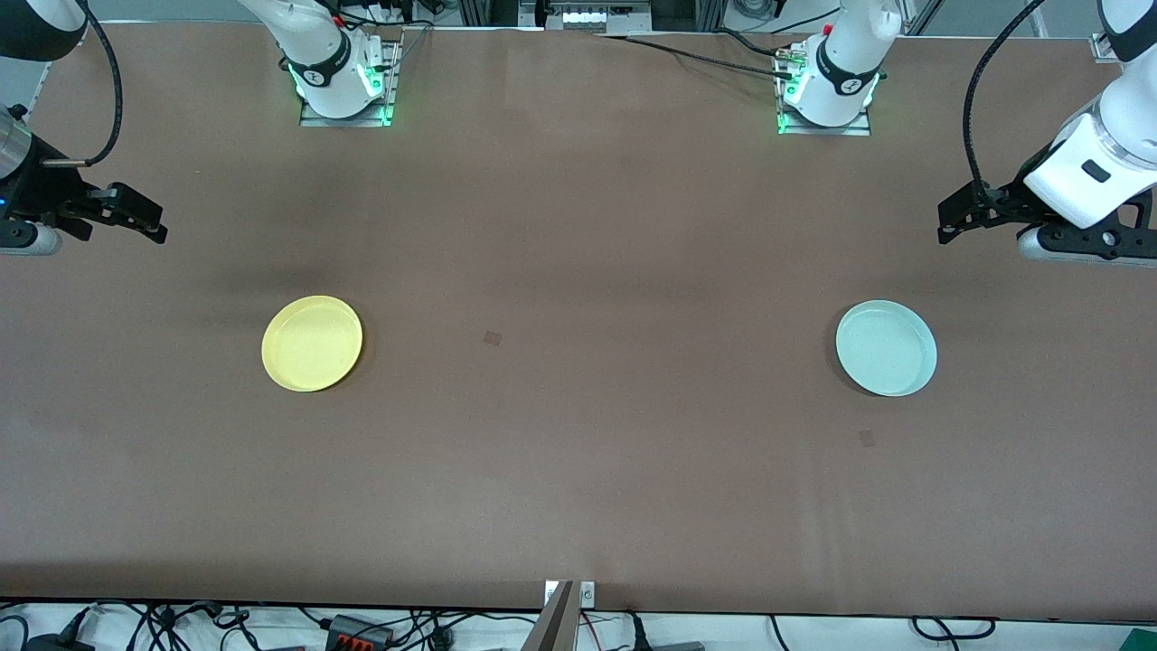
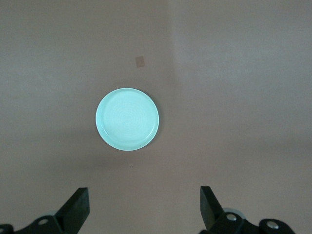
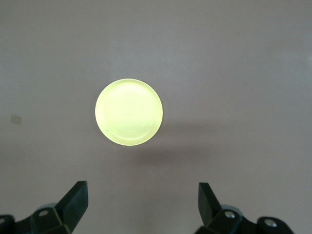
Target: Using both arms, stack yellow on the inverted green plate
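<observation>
Two plates lay on the brown desk (image 1: 578,506), well apart from each other and both rim up. The yellow plate (image 1: 312,343) sat toward the right arm's end of the desk, and the green plate (image 1: 886,348) sat toward the left arm's end, at about the same distance from the front camera. Neither plate was touched by anything, and the green plate showed its hollow upper face with faint rings in the left wrist view, so it was not inverted.

Both arms were held up in the air near the ends of the desk. The right tool (image 1: 149,221) hung over bare desk at the right arm's end, with the yellow plate lying nearer to the front camera than the spot below it. Its fingers (image 3: 73,202) stood wide apart and held nothing, with the yellow plate (image 3: 128,112) seen between and past them. The left tool (image 1: 947,220) hung over bare desk at the left arm's end. Its fingers (image 2: 75,208) were likewise spread wide and empty, and the green plate (image 2: 127,119) lay in its wrist view below a small darker square mark (image 2: 140,61) on the desk.
</observation>
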{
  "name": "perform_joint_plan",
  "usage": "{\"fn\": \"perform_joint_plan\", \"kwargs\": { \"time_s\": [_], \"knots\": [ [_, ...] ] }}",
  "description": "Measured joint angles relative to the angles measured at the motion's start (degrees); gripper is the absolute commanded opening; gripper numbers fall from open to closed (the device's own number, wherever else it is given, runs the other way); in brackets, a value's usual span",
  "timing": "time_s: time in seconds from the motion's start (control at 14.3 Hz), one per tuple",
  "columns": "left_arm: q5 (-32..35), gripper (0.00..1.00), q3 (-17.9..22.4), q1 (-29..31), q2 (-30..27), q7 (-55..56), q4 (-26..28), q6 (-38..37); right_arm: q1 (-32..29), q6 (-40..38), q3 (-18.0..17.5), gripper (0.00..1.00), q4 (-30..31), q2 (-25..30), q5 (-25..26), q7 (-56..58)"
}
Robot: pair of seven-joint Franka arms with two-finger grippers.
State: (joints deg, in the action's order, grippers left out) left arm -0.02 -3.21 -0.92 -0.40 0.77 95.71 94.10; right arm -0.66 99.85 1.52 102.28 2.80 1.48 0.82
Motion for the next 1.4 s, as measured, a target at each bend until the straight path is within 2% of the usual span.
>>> {"fn": "perform_joint_plan", "kwargs": {
  "time_s": [0.84, 1.4],
  "knots": [
    [0.0, 1.00, 0.4, 0.1, 0.4, 0.0, 0.0, 0.0, -1.2, -2.3, 0.2, 1.00, 0.0, -0.2, 0.0, 0.0],
    [0.0, 1.00, 0.0, -0.3, 1.4, 0.1, -1.1, -3.2, -1.1, -2.2, 0.0, 1.00, 0.0, -5.2, 0.0, 0.1]
  ]
}}
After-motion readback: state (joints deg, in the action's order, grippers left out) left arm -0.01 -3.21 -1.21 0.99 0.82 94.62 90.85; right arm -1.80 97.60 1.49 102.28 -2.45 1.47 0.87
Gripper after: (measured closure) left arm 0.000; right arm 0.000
